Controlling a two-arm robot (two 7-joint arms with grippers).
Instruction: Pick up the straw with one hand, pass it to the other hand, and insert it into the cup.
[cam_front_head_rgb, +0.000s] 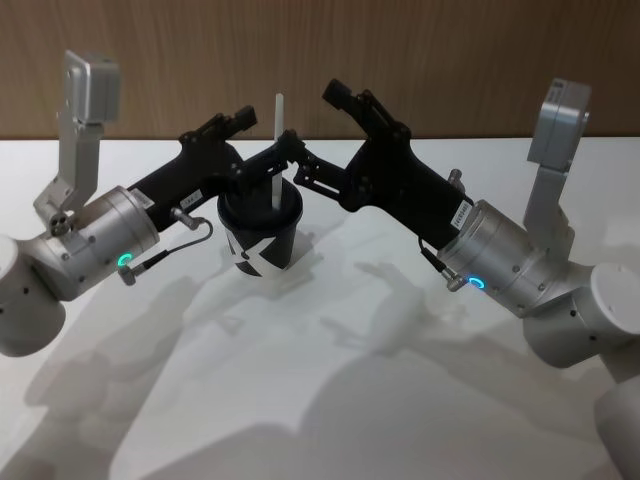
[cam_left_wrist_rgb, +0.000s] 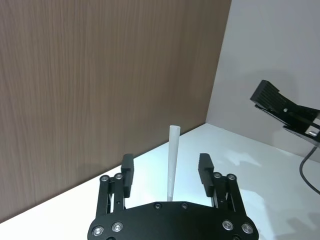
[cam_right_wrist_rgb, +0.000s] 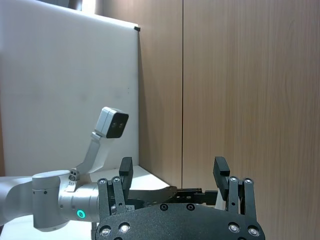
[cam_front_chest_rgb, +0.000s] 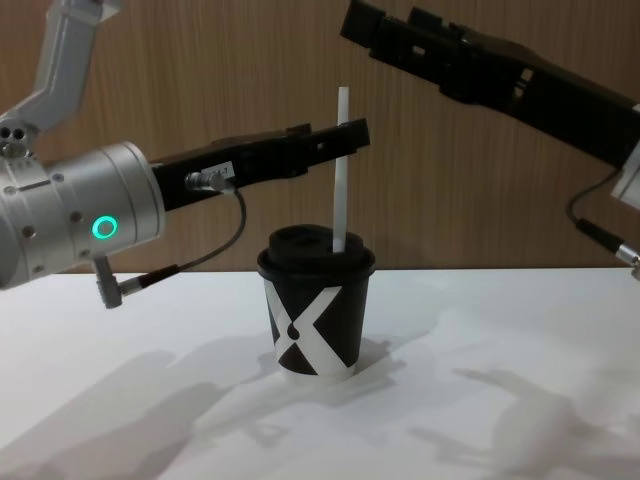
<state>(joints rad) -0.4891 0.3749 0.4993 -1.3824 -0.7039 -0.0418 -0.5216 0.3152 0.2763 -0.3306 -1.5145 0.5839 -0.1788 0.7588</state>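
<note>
Covering the near ground in the head view, a white desk (cam_front_head_rgb: 330, 400) is seen, bare apart from the grey shadows cast by the two arms. Farther back, near the desk's rear edge, the cup (cam_front_chest_rgb: 315, 310) is stood upright, its white X turned towards the robot. The straw (cam_front_chest_rgb: 340, 170) is seen planted through the domed lid, almost vertical, with most of its length rising above the cup.

The left gripper (cam_left_wrist_rgb: 167, 172) is held level just above the lid, its jaws spread apart on either side of the straw; in the left wrist view neither pad is seen touching it. The right gripper (cam_front_head_rgb: 340, 95) is raised higher and to the right of the cup, well clear of the straw, with its jaws likewise parted.

Behind the desk, a brown wood-grain wall (cam_front_head_rgb: 450, 60) is seen closing off the room. Open desk is left in front of the cup and on both of its sides, while little room is left between the cup and the wall.
</note>
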